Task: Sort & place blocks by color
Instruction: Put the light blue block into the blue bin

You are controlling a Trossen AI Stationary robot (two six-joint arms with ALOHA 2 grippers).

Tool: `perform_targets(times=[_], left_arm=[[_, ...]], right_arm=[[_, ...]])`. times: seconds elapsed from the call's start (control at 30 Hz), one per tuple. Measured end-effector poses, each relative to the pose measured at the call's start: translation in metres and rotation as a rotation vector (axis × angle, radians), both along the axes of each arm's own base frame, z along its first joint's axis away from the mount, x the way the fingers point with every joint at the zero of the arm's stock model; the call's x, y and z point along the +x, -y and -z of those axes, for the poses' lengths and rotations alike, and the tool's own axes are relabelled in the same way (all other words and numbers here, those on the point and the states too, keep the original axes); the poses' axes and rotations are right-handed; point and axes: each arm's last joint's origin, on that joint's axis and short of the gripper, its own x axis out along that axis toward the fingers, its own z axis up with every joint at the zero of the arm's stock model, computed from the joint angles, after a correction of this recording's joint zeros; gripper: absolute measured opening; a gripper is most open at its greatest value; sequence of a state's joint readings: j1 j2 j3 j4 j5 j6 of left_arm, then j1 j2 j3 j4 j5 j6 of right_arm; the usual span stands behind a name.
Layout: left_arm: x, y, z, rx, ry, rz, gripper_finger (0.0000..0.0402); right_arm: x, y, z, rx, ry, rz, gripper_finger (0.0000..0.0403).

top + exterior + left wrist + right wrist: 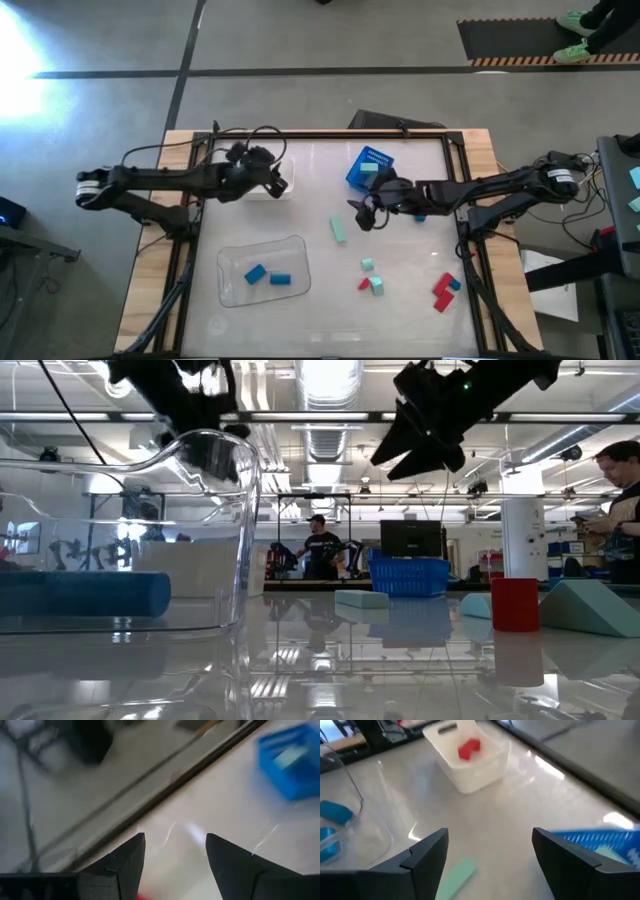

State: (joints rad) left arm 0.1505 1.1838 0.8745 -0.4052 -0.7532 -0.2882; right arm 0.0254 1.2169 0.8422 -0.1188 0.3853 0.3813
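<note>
My left gripper [270, 178] hangs open over the white tray [280, 187] at the far left. A sliver of a red block [142, 896] shows between its fingers [175, 837]. My right gripper [363, 212] is open and empty, mid-table just near the blue bin [368, 166], which holds a mint block [371, 168]. In the right wrist view its fingers [490, 832] stand above a long mint block [457, 877], which lies flat on the table [338, 230]. Two blue blocks [266, 275] lie in the clear tray [295, 245]. A red block [469, 749] lies in the white tray.
Loose blocks lie on the near right of the table: two mint [372, 276] and a small red one [363, 284], then red ones [441, 291] with a blue one [455, 284]. Another blue block [420, 215] shows under the right arm. People stand in the room beyond [320, 550].
</note>
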Motion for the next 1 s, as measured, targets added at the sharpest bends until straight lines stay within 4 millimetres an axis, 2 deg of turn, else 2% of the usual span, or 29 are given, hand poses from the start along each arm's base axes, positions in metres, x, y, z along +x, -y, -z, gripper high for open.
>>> perform_targets(times=[0.17, 0.3, 0.53, 0.7, 0.87, 1.0], left_arm=[[-0.002, 0.013, -0.028, 0.212, 0.039, 0.182, 0.0194], [-0.008, 0.018, -0.037, 0.275, 0.063, 0.223, 0.0194], [-0.019, 0.02, -0.029, 0.284, 0.056, 0.232, 0.0194], [-0.022, 0.02, -0.026, 0.294, 0.044, 0.238, 0.0194], [-0.027, 0.021, -0.021, 0.308, 0.018, 0.248, 0.0194], [-0.032, 0.021, -0.022, 0.315, 0.021, 0.24, 0.0194]], right_arm=[[0.016, -0.009, 0.003, 0.077, -0.019, -0.001, 0.0263], [0.037, -0.014, 0.005, 0.154, -0.087, -0.01, 0.0253], [0.066, -0.019, 0.016, 0.324, -0.369, 0.137, 0.0256], [0.088, -0.022, 0.034, 0.39, -0.543, 0.223, 0.0276], [0.106, -0.024, 0.056, 0.429, -0.624, 0.246, 0.0291], [0.114, -0.025, 0.066, 0.445, -0.629, 0.265, 0.0295]])
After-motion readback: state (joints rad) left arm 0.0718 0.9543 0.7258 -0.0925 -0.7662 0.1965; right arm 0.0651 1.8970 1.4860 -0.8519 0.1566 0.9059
